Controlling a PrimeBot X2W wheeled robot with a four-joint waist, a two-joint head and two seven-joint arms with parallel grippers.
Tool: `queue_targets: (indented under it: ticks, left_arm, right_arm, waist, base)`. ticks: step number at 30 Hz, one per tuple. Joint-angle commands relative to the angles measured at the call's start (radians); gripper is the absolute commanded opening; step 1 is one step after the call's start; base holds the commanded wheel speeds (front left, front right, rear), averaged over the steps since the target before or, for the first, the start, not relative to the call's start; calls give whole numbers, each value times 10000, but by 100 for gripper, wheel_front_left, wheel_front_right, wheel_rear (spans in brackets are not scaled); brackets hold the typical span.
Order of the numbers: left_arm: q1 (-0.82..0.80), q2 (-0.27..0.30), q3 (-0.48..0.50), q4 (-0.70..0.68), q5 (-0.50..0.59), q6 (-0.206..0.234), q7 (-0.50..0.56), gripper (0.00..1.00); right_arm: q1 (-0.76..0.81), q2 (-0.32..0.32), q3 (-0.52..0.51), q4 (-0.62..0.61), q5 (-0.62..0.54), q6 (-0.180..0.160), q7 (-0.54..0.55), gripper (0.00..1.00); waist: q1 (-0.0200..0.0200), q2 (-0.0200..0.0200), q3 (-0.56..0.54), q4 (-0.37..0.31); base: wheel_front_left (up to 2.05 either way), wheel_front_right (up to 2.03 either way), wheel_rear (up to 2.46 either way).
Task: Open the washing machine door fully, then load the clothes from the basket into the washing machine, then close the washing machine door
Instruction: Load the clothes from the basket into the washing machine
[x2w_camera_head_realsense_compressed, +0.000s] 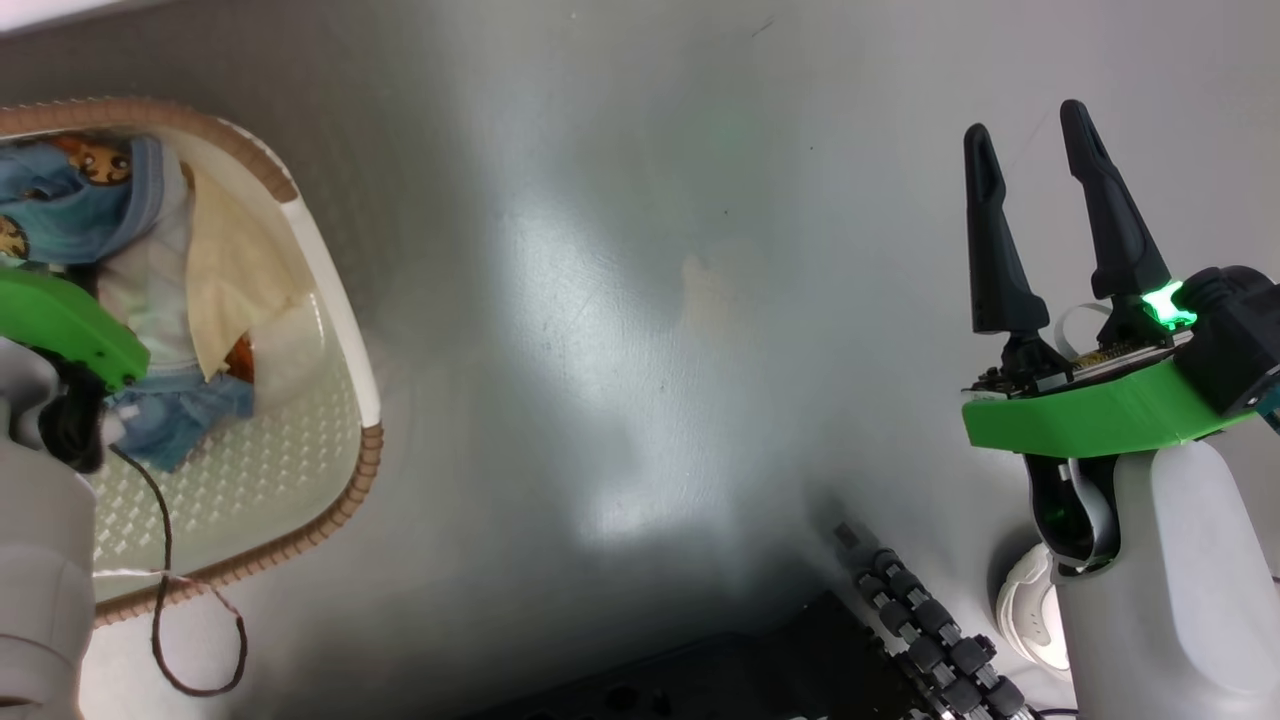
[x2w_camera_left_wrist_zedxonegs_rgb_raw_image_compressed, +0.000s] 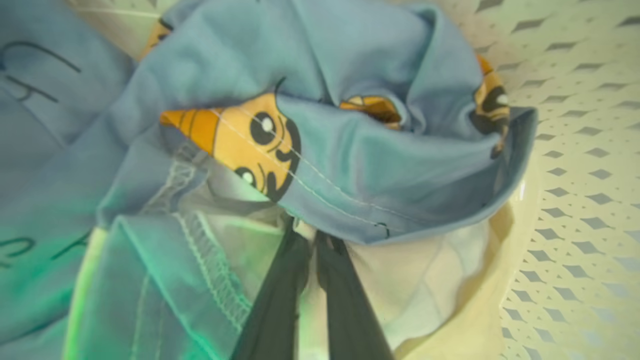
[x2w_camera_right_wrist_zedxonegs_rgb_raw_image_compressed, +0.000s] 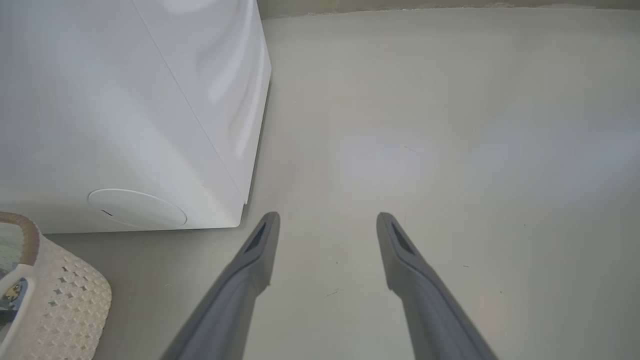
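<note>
The basket (x2w_camera_head_realsense_compressed: 335, 300) holds the clothes (x2w_camera_left_wrist_zedxonegs_rgb_raw_image_compressed: 350, 170), heaped around the left gripper (x2w_camera_left_wrist_zedxonegs_rgb_raw_image_compressed: 312, 236), whose fingers pinch the fabric. The right gripper (x2w_camera_head_realsense_compressed: 1026, 118) stands with fingers apart above the floor (x2w_camera_head_realsense_compressed: 650, 300).

One basket (x2w_camera_head_realsense_compressed: 330, 290) is seen. One washing machine (x2w_camera_right_wrist_zedxonegs_rgb_raw_image_compressed: 125, 115) is seen. Two end effectors are counted, the left end effector (x2w_camera_left_wrist_zedxonegs_rgb_raw_image_compressed: 312, 235) and the right end effector (x2w_camera_head_realsense_compressed: 1025, 118), each with two fingers. The clothes (x2w_camera_left_wrist_zedxonegs_rgb_raw_image_compressed: 350, 165) are bunched in one heap, so the pieces cannot be counted.
</note>
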Motion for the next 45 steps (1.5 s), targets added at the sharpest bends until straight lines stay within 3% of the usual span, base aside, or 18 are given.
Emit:
queue_targets:
  ticks: [1, 15, 29, 34, 45]
  left_arm:
    - [327, 267, 75, 29, -77, -16, -134, 0]
    - [1402, -367, -284, -699, -884, -29, -1503, 0]
    - [3770, -750, -857, -1987, -1852, -30, -3013, 0]
    - [4661, -888, -767, -2493, -1655, -13, -3104, 0]
    - [7178, -1565, -149, -5121, -315, 646, -3111, 0]
  right_arm:
    - [303, 11, 78, -210, -174, 16, -48, 100]
    - [391, 11, -1, 168, -282, 16, -48, 100]
    - [1137, 11, -246, 809, -512, 16, -48, 100]
    - [1721, 11, -253, 1028, -731, 16, -48, 100]
    - [2874, 11, -236, 1383, -896, 16, -48, 100]
  waist:
    - [1, 0, -28, 39]
    - [1, 0, -1343, 634]
    - [1, 0, -4281, 1569]
    - [1, 0, -5502, 1898]
    - [1, 0, -7787, 2502]
  base:
    - [0, 0, 0]
    - [0, 0, 0]
    - [0, 0, 0]
    - [0, 0, 0]
    - [0, 0, 0]
